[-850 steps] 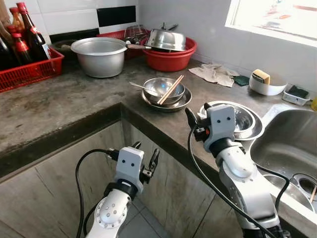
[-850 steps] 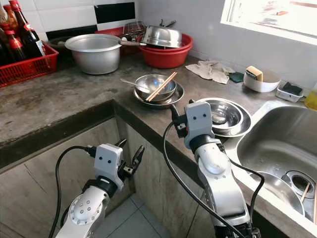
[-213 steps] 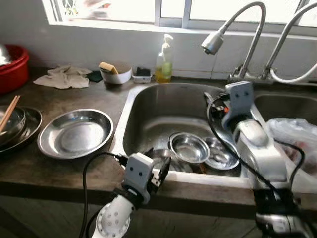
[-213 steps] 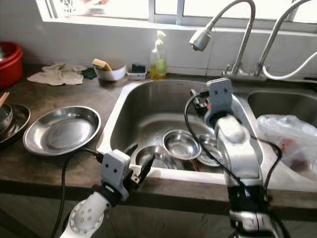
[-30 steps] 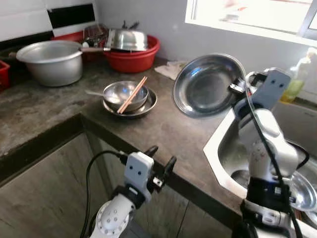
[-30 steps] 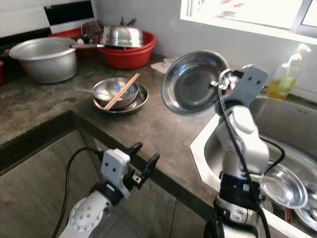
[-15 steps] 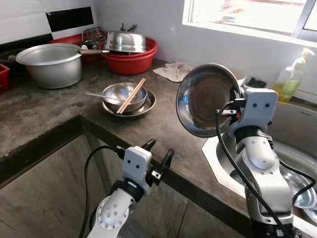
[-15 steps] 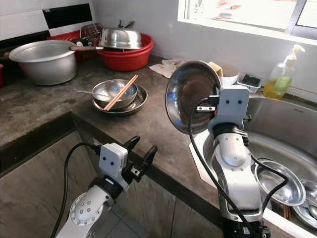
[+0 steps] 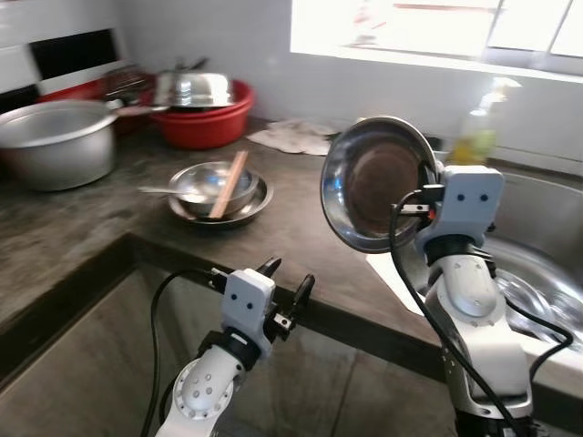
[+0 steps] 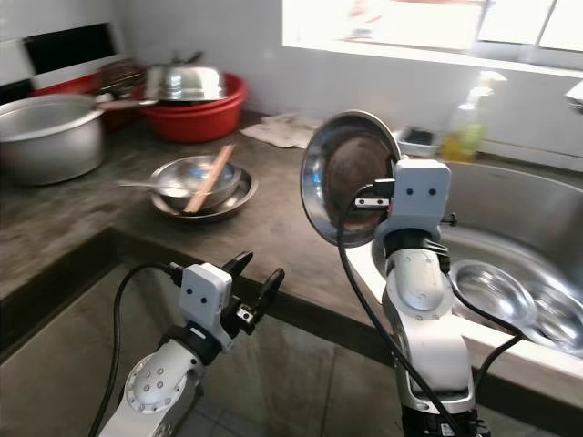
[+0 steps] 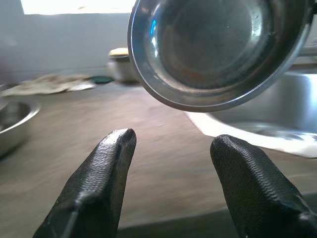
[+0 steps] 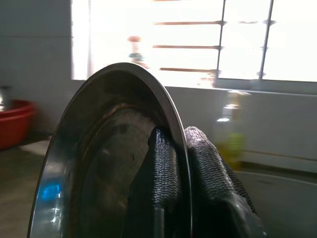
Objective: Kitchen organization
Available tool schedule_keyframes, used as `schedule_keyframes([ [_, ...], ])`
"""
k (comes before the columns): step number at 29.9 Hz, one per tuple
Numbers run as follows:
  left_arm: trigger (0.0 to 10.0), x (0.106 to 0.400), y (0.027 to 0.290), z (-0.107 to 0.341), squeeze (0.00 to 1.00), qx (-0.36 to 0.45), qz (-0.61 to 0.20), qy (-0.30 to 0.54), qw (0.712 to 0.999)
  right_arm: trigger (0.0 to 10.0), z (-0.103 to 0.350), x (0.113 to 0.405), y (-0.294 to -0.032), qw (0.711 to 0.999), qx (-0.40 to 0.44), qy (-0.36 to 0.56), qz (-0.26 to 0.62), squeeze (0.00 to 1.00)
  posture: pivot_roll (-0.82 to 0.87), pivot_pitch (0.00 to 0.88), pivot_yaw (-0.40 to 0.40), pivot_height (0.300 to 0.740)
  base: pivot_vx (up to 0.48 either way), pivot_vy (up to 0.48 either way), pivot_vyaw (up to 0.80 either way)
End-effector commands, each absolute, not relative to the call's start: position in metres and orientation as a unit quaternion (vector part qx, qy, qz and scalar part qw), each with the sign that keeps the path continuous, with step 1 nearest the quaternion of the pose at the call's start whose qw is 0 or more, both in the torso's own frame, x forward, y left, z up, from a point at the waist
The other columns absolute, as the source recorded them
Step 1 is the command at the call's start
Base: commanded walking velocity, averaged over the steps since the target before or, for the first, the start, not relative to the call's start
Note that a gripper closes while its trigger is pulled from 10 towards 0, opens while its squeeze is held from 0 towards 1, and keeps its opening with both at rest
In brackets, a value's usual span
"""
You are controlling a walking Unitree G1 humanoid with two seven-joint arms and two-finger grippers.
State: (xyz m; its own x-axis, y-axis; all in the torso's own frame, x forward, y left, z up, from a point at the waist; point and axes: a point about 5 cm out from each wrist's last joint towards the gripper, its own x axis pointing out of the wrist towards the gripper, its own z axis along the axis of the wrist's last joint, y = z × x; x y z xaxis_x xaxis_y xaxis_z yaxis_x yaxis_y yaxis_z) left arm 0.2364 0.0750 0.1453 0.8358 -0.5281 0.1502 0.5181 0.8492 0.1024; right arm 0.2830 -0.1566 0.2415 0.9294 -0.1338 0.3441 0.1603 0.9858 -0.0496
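Note:
My right gripper (image 12: 181,144) is shut on the rim of a round steel plate (image 9: 373,182), one finger on each face. It holds the plate upright in the air over the counter edge, just left of the sink (image 10: 537,228). The plate's hollow side faces left, toward the stacked bowls (image 9: 219,187). My left gripper (image 9: 288,275) is open with nothing between its fingers. It hangs low in front of the counter's front edge and points at the plate (image 11: 218,49).
Stacked steel bowls with chopsticks and a spoon sit mid-counter. Behind them are a red basin with a steel lid (image 9: 202,109), a large aluminium pot (image 9: 50,137) and a cloth (image 9: 291,137). A soap bottle (image 10: 466,127) stands by the sink, which holds steel bowls (image 10: 487,282).
The plate, held throughout by the right gripper, has kept nearly the same tilt and distance over the last second. The view has swung a little. The left gripper stays open.

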Motion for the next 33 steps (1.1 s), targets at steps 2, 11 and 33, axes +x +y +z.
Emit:
schedule_keyframes([
  [2,10.0,0.237,0.073,0.146,0.0,0.039,-0.278,-0.089,0.956,0.0,0.25,0.279,-0.156,0.976,-0.038,-0.197,-0.08,0.0,0.05,0.0,-0.028,0.74,0.0,-0.42,-0.78],
  [11,10.0,0.24,0.076,0.146,0.0,0.035,-0.264,-0.085,0.96,0.0,0.251,0.281,-0.153,0.977,-0.042,-0.197,-0.075,0.0,0.05,0.001,-0.029,0.74,0.07,-0.075,-0.78],
  [33,10.0,0.24,0.078,0.143,0.0,0.053,-0.255,-0.085,0.962,10.0,0.25,0.293,-0.143,0.981,-0.068,-0.177,-0.039,0.0,0.06,0.0,-0.038,0.74,0.012,-0.123,-0.11],
])
